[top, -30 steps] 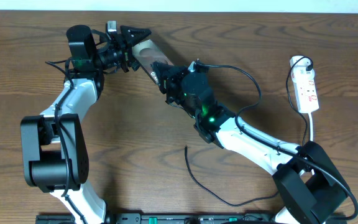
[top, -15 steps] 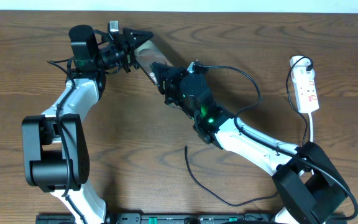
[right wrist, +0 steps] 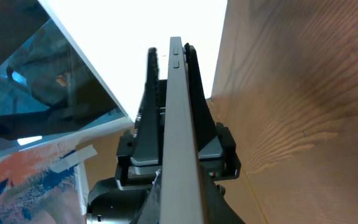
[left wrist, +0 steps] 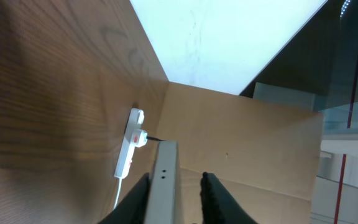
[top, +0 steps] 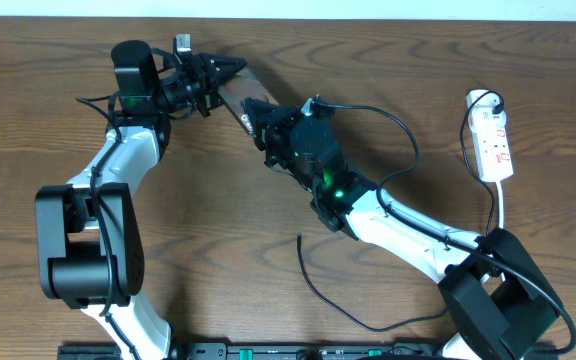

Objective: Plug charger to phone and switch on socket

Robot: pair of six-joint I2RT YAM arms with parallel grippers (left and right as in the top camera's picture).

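Observation:
The brown phone hangs above the table at the back, between both grippers. My right gripper is shut on its near end. In the right wrist view the phone runs edge-on away from the right gripper. My left gripper straddles the far end. In the left wrist view one finger rests against the phone's edge, while a gap separates the other finger from it. The charger lies loose on the table in front, held by nothing. The white socket lies at the right.
The socket also shows far off in the left wrist view, beside a pale wall. Thick black robot cables loop over the right arm. The left arm's base stands at the front left.
The left gripper's jaws have narrowed around the phone's far end, from wide apart to nearly touching it. The right gripper and the phone have stayed in place.

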